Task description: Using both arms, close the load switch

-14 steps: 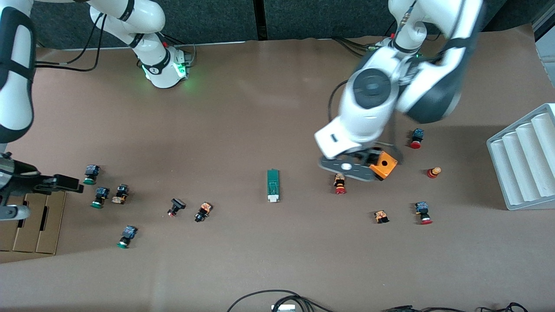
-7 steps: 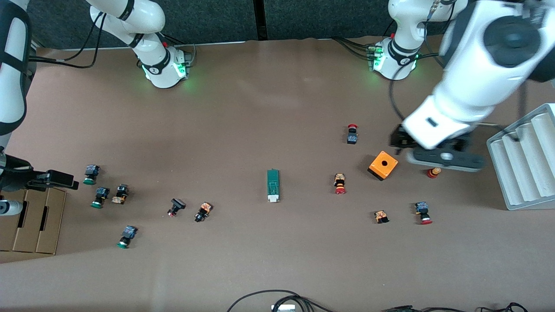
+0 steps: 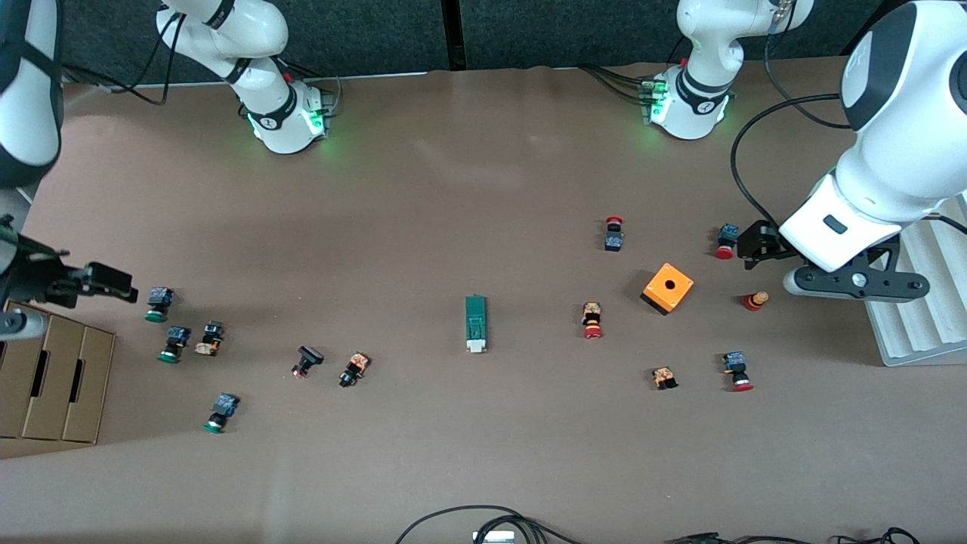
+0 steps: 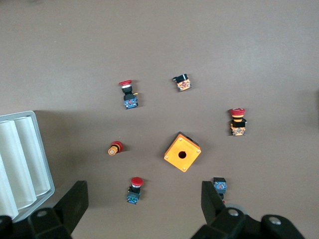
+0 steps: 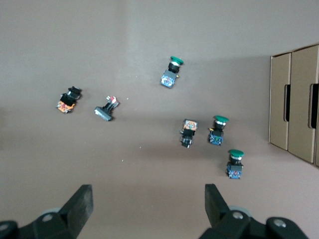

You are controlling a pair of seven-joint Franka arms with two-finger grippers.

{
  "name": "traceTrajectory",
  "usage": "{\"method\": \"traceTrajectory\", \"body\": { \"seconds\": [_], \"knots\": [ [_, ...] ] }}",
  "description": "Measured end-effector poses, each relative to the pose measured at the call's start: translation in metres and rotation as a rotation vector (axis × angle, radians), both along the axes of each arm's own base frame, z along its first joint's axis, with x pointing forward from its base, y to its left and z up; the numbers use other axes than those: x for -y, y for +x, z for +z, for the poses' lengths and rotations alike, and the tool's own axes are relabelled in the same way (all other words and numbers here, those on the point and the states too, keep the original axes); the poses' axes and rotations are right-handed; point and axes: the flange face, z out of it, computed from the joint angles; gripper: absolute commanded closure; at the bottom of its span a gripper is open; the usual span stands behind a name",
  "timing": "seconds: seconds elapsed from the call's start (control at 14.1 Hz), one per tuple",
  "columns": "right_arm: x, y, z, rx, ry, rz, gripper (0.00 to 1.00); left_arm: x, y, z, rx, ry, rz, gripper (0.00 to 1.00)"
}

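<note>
Across the brown table (image 3: 423,189) two white arms hang apart from each other. At its own end the left arm (image 3: 884,151) holds the left gripper (image 4: 144,211) in the air, fingers (image 4: 75,204) spread wide and gripping nothing, over the edge of a white ribbed tray (image 3: 918,272) and the table just beside it. At the other end the right arm (image 3: 30,91) holds the right gripper (image 5: 147,211) up, also spread and bare, over the table near a cardboard box (image 3: 53,374).

Under the left gripper's camera sits an orange cube (image 4: 182,152) with a round hole on top, and red-capped buttons (image 4: 238,122) lie scattered around it, all apart from one another; one small red and yellow piece (image 4: 115,148) lies between the cube and the tray.

Well apart from both grippers, about midway between them, lies the switch (image 3: 475,323), a narrow green block flat on the table with its white end toward the front camera. Nothing touches it.

Below the right gripper's camera lie green-capped buttons (image 5: 218,130), two of them close to the box and one more (image 5: 171,71) off by itself. Two small black pieces (image 5: 106,108) lie between these buttons and the switch.
</note>
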Motion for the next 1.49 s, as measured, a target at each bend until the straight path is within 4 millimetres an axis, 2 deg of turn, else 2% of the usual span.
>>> {"method": "traceTrajectory", "body": {
  "seconds": [0.14, 0.35, 0.57, 0.71, 0.92, 1.27, 1.49],
  "knots": [
    [-0.004, -0.013, 0.006, 0.003, 0.000, -0.022, 0.00, -0.025, 0.001, 0.004, -0.004, -0.038, 0.052, 0.00],
    [-0.006, -0.019, 0.007, 0.001, -0.001, -0.047, 0.00, -0.076, -0.007, 0.001, -0.024, -0.103, 0.162, 0.00],
    [-0.012, -0.018, 0.006, 0.000, 0.000, -0.038, 0.00, -0.102, -0.026, 0.000, 0.010, -0.097, 0.212, 0.00],
    [-0.015, -0.018, 0.006, -0.001, 0.000, -0.033, 0.00, -0.110, -0.038, 0.002, 0.014, -0.096, 0.227, 0.00],
    [-0.015, -0.019, 0.006, -0.006, 0.000, -0.033, 0.00, -0.116, -0.044, 0.000, 0.007, -0.095, 0.236, 0.00],
    [-0.015, -0.019, 0.005, -0.008, 0.000, -0.035, 0.00, -0.112, -0.043, 0.000, 0.022, -0.098, 0.213, 0.00],
    [-0.015, -0.019, 0.005, -0.009, 0.001, -0.035, 0.00, -0.109, -0.048, -0.009, 0.024, -0.099, 0.200, 0.00]
  ]
}}
